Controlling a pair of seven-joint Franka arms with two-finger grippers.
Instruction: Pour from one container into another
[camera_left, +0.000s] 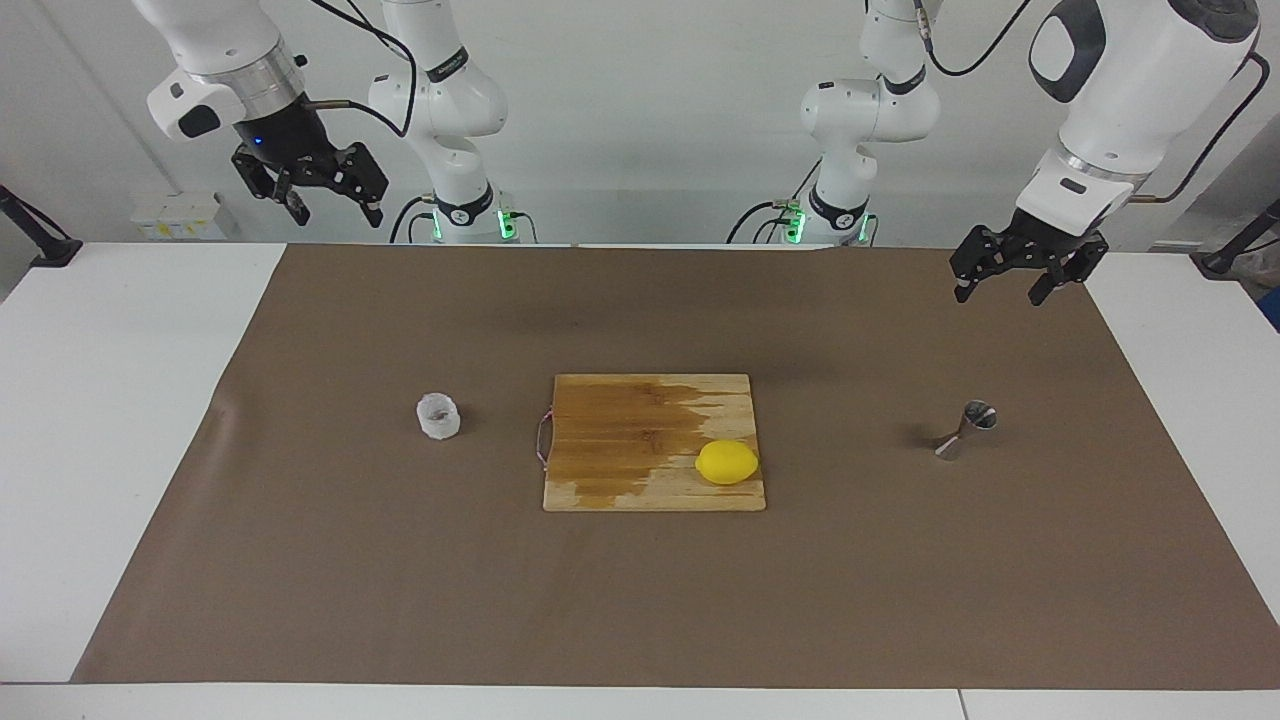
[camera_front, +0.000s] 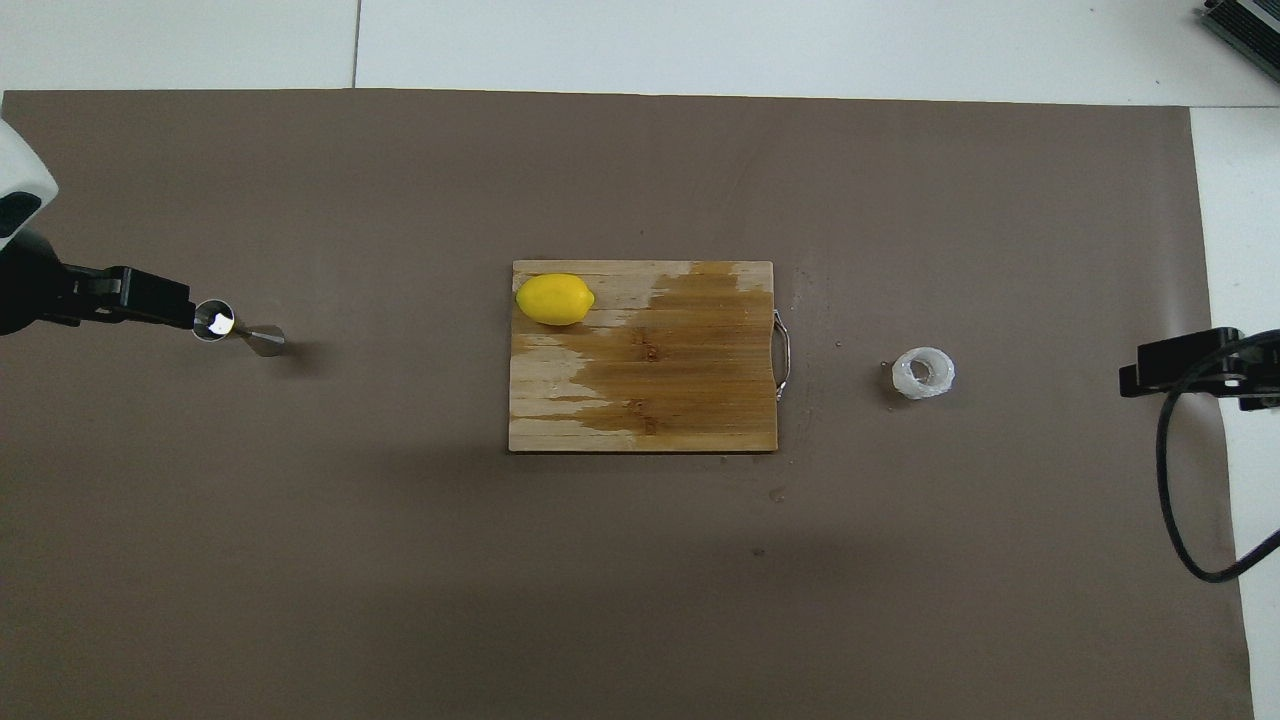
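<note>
The whitish crinkled cup (camera_left: 438, 416) stands upright on the brown mat toward the right arm's end of the table; it also shows in the overhead view (camera_front: 923, 372). The shiny steel jigger (camera_left: 968, 430) stands on the mat toward the left arm's end, and shows from above too (camera_front: 236, 329). My left gripper (camera_left: 1003, 288) hangs open and empty, high over the mat near the jigger, not touching it; from above (camera_front: 183, 306) it sits beside the jigger's rim. My right gripper (camera_left: 335, 208) is open and empty, raised high above the table's edge at its own end (camera_front: 1128, 378).
A wooden cutting board (camera_left: 640, 400) with a dark wet stain and a metal handle lies in the middle of the mat between cup and jigger. A yellow lemon (camera_left: 727, 462) rests on its corner toward the left arm's end, farther from the robots.
</note>
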